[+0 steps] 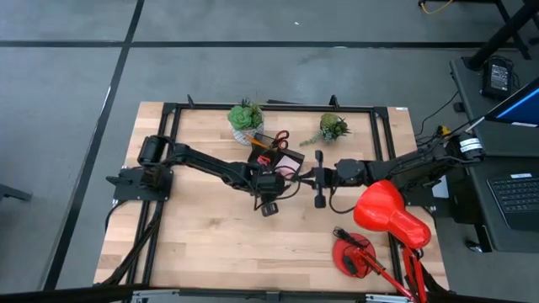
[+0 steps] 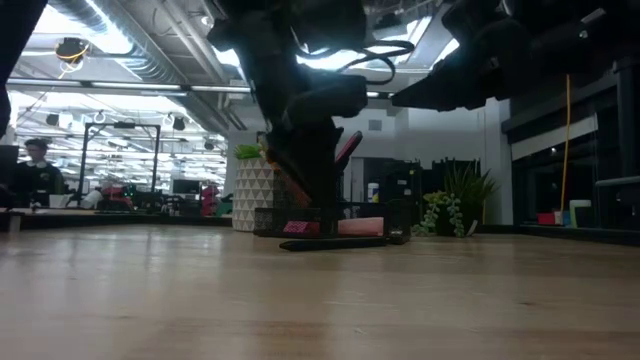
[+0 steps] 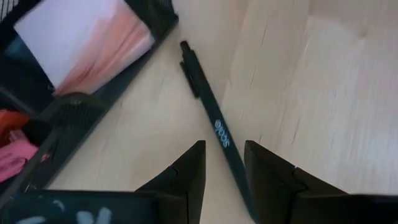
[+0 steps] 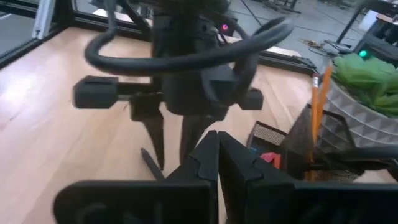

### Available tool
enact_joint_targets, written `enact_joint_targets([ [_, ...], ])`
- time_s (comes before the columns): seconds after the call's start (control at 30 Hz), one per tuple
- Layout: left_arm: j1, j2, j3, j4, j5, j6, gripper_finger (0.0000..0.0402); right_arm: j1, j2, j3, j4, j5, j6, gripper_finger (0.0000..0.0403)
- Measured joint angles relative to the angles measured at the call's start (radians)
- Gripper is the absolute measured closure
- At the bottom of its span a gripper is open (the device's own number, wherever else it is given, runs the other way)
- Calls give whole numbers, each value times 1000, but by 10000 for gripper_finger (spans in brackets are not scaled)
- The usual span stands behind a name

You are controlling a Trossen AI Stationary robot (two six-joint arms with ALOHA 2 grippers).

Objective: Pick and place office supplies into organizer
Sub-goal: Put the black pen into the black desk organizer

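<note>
**Ana:** Wood tabletop (image 1: 210, 244) from above, with both arms reaching to the middle. The left gripper (image 1: 268, 202) hangs just in front of the organizer (image 1: 278, 158), which sits between two potted plants (image 1: 245, 120). Red scissors (image 1: 274, 139) stick out of its back part, and a pink pad (image 1: 290, 163) lies in its tray.

**Ben:** And the right gripper (image 1: 308, 176)?

**Ana:** It points at the organizer from the other side, near the left one. A red lamp (image 1: 389, 215) stands by the table's near right corner.

**Ben:** What does the low view give?

**Ana:** The left gripper (image 2: 318, 205) comes down in front of the organizer (image 2: 300, 225). A black pen (image 2: 335, 243) lies flat on the table just before it. A white patterned pot (image 2: 252, 195) stands behind. Far back, a person (image 2: 38, 165) sits in the room.

**Ben:** Left wrist?

**Ana:** The fingers (image 3: 186, 177) stand apart, one on each side of the pen (image 3: 211, 112), which lies on the wood beside the organizer's wall (image 3: 118, 81). I cannot tell whether they touch it. The pad (image 3: 93, 43) fills the tray, and small pink and orange-red erasers (image 3: 15, 149) sit in the next compartment.

**Ben:** Right wrist?

**Ana:** Its own fingers (image 4: 205, 158) are pressed together, holding nothing. Past them the left gripper (image 4: 171, 146) points down at the table, and an orange pencil (image 4: 317, 106) stands in the organizer's mesh back (image 4: 298, 140).
</note>
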Motion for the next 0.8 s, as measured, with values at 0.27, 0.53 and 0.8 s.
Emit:
enact_joint_targets([
  [0.27, 0, 36, 3, 38, 7, 0, 297, -16, 0, 0, -3, 0, 0, 393],
  [0.53, 10, 105, 4, 26, 27, -4, 297, -19, 1, 0, 0, 3, -3, 393],
  [0.8, 18, 101, 3, 9, 37, 44, 312, -19, 1, 0, 3, 3, -4, 393],
])
